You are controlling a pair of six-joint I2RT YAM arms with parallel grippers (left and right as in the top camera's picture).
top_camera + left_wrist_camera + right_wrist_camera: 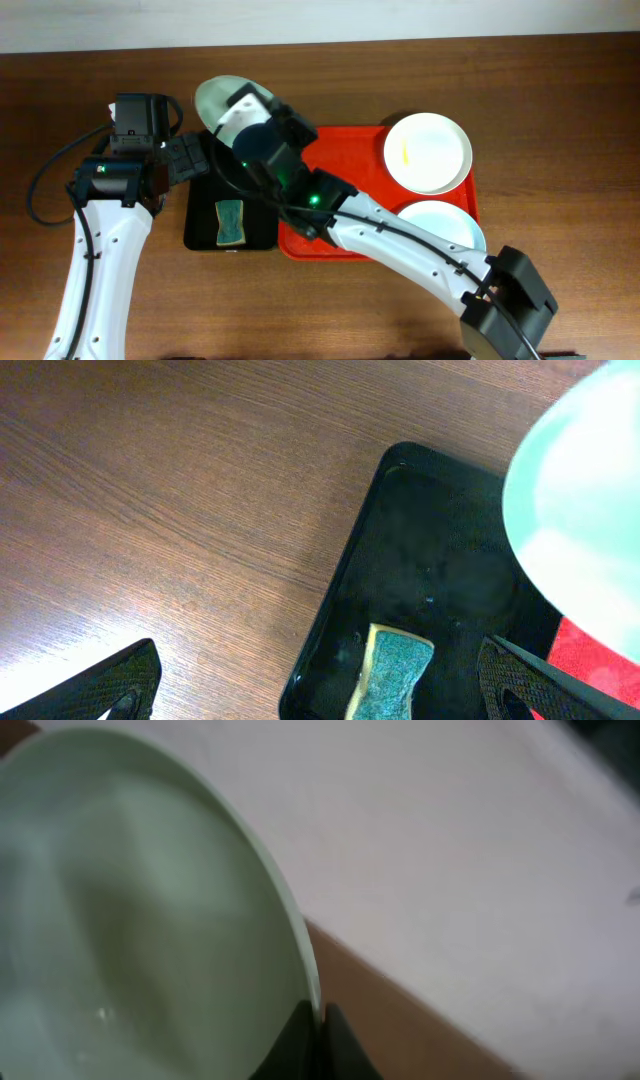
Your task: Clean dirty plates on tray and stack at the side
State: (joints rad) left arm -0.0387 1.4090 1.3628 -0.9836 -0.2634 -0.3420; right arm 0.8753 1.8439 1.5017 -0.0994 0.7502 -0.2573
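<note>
The right gripper [318,1040] is clamped on just the rim of the pale green plate [150,920], tilted above the black tray [440,550]; the wide-open left gripper [318,688] is empty, but sponge pressure could slip it loose

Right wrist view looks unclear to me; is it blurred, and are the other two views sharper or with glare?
Right wrist view: blurred throughout, the pale green plate soft where the right tool pinches its rim. Left wrist view: the table and sponge sharp, the near plate washed out and unfocused, a glare patch on the wood at lower left. Overhead view: sharp, evenly lit.
</note>
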